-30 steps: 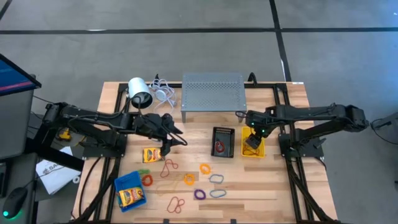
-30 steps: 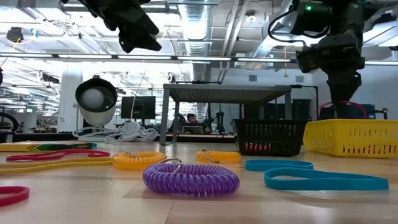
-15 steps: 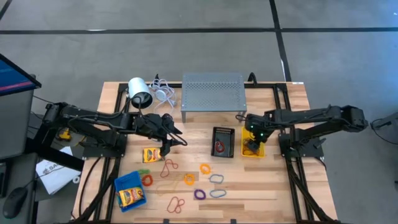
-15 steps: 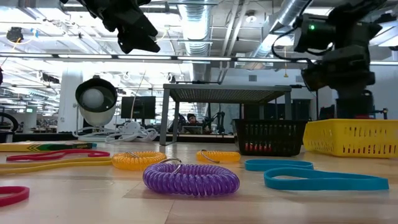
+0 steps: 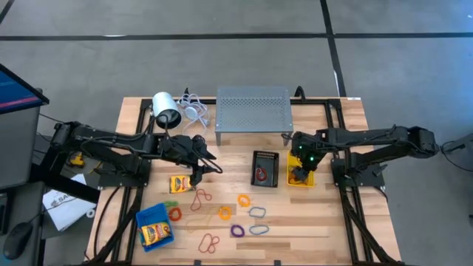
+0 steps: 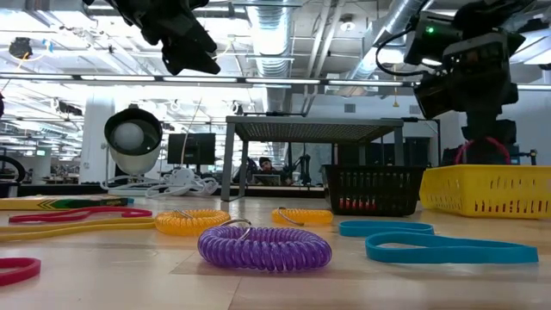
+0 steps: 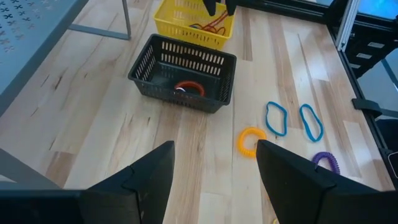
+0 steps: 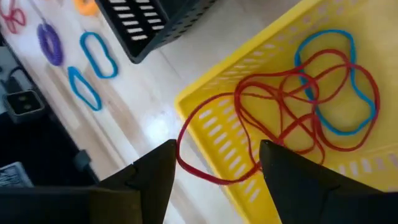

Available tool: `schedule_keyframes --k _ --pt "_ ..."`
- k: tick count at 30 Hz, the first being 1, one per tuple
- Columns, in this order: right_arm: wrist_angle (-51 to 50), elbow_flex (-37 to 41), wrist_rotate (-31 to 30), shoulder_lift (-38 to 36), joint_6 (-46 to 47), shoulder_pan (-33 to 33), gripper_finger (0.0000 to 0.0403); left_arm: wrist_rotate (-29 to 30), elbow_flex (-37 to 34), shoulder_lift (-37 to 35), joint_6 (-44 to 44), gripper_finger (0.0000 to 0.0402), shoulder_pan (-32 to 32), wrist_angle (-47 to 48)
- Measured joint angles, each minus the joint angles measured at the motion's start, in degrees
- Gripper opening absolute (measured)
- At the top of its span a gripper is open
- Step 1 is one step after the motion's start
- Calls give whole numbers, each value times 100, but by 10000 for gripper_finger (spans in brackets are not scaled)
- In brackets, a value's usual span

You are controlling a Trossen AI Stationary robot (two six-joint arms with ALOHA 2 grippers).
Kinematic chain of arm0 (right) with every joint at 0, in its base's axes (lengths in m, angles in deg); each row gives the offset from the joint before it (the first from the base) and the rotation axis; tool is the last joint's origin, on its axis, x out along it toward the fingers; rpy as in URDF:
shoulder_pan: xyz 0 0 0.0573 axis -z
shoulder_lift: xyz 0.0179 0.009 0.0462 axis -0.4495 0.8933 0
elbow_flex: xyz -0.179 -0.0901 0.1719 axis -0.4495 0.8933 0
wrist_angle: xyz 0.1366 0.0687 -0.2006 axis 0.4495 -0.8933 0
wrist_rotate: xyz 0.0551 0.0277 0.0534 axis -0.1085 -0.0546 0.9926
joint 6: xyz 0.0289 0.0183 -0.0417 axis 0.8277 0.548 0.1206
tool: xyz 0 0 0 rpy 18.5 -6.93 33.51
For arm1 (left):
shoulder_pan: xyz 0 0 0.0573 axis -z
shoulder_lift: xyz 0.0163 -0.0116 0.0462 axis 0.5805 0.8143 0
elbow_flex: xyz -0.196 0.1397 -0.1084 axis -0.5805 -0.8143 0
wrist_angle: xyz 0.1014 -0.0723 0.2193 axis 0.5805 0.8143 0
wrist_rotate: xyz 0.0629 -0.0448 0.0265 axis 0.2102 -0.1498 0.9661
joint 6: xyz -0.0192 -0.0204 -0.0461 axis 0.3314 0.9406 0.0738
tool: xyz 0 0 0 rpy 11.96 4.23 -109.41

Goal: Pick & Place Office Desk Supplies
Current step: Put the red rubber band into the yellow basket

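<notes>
The red rubber-band tangle point(image 8: 273, 118) lay mostly inside the yellow bin point(image 8: 217, 130), w/ a pale blue band point(image 8: 348, 81) beside it on the bin floor; one red loop stood up above the rim, caught on the right gripper's fingers. The right gripper point(image 5: 299, 164) hung directly above that bin, jaws spread w/ a clear gap and nothing pinched between them in the wrist view. So we judged the reds as not fully released: the loop above the rim was still caught on the fingers.

The relation that mattered: the tangle sat straight below and slightly ahead of the right jaws, its long axis running diagonally across the bin floor toward the rim. The right arm was far nearer than the left.

Just beside it stood the black bin point(image 5: 265, 168) holding one red band. Further out, loose bands (orange point(image 5: 244, 199), pale blue, purple point(image 6: 264, 245)) lay on the table point(image 5: 318, 214) mid-front. The left gripper point(image 5: 201, 167) hovered above the table near a yellow crayon box point(image 5: 179, 184), jaws apart, empty. A second crayon box sat in the blue bin point(image 5: 155, 226) at the front left.
</notes>
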Motion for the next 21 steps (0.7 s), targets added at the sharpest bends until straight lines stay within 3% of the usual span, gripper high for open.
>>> schedule_keyframes --k 5,9,11,15,18,21 --pt "-7 0 151 5 -11 135 225 0 0 0 9 223 0 24" --pt "-176 5 -410 5 122 272 225 0 0 0 11 223 0 26" --pt "101 11 107 7 28 234 225 0 0 0 11 223 -1 26" --pt "54 23 -171 -27 11 308 225 0 0 0 14 223 4 26" --pt "301 125 365 -32 -22 345 225 0 0 0 14 223 4 21" --pt "169 179 178 17 -34 409 225 45 0 44 9 223 4 -487"
